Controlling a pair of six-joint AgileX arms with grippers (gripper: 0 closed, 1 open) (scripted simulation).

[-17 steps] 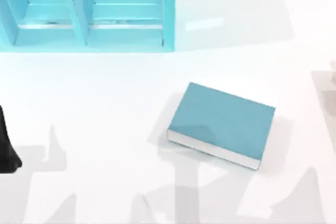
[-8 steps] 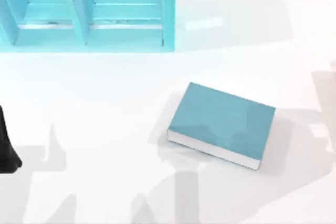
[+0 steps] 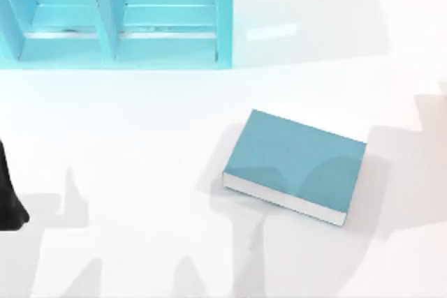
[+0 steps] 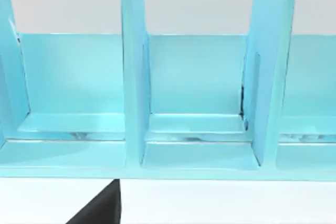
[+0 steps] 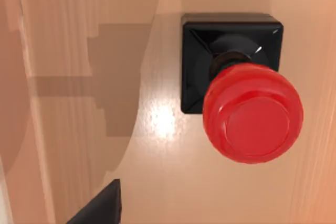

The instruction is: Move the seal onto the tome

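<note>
Where the top view looks down on the white table (image 3: 140, 137), the tome (image 3: 295, 164) lies flat as the reference object, teal cover up, turned at an angle to the table edges, with its white page edges facing the near side. Arm shadows fall across its cover and across the table near it.

The shelf unit (image 3: 115, 15) stands beyond the tome toward the far left of the table, well apart from it; 2 of its open compartments face the camera. The left wrist view shows this unit (image 4: 194, 103) head-on with 2 upright dividers between compartments.

The left arm (image 3: 8, 193) sits at the table's left edge, far to the left of the tome. Finger state of the left gripper: cannot tell.

The seal (image 5: 241, 98) appears in the right wrist view, seen from directly above: red round knob over a black square base, standing upright on a pale wood-toned surface. Its place relative to the tome cannot be determined. Finger state of the right gripper: cannot tell.
</note>
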